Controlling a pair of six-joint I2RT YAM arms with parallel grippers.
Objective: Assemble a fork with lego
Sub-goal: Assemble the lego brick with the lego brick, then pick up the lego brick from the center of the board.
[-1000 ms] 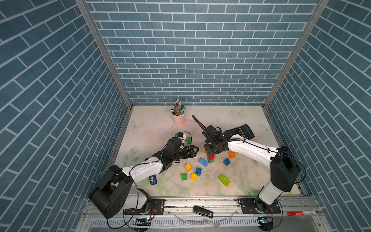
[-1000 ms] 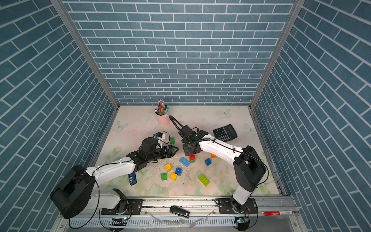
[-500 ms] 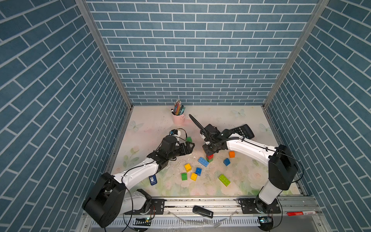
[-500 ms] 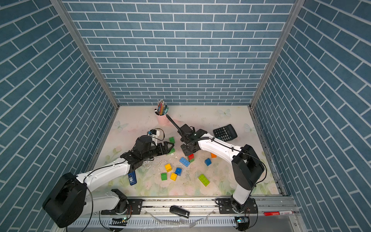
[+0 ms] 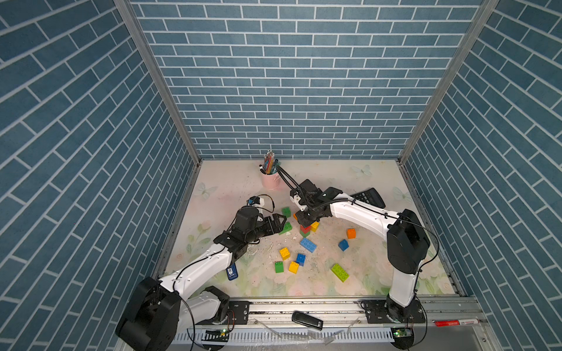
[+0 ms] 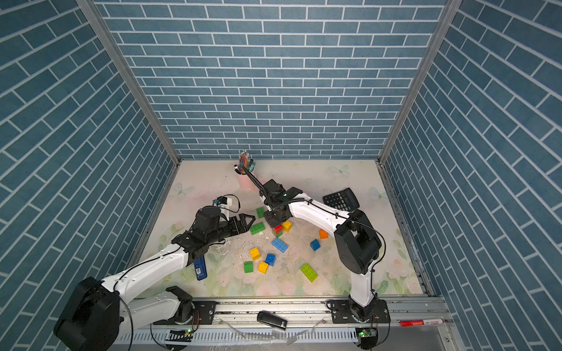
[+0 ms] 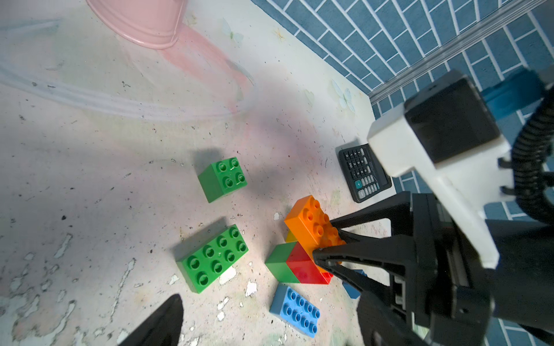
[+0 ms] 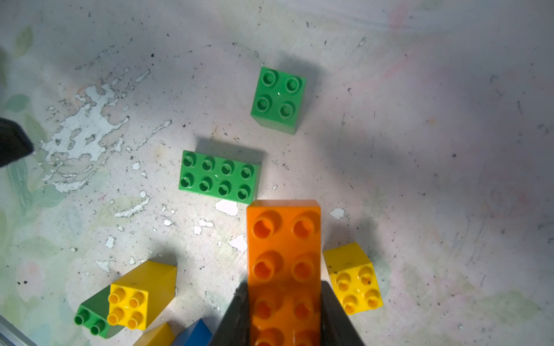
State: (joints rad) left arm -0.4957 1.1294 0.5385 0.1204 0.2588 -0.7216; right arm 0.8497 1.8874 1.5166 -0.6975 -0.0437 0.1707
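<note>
My right gripper (image 5: 307, 217) is shut on an orange oblong lego brick (image 8: 283, 248), its fingers (image 8: 329, 302) on both long sides. The orange brick (image 7: 311, 221) sits on a red brick (image 7: 302, 269) joined to a green one (image 7: 278, 263). A yellow square brick (image 8: 353, 278) lies close beside this stack. My left gripper (image 5: 282, 224) stands open, just left of a green oblong brick (image 5: 286, 228), holding nothing. A green square brick (image 5: 286, 211) lies behind it. A blue oblong brick (image 5: 307, 245) lies in front of the stack.
Several loose bricks lie nearer the front, among them a lime oblong one (image 5: 340, 272) and an orange square one (image 5: 351, 233). A pink cup of pencils (image 5: 270, 179) stands at the back, a calculator (image 5: 366, 196) behind the right arm, a small blue device (image 5: 232, 271) under the left arm.
The right gripper has shifted a little left with the orange brick in it. The left gripper has drawn back slightly to the left, still open.
</note>
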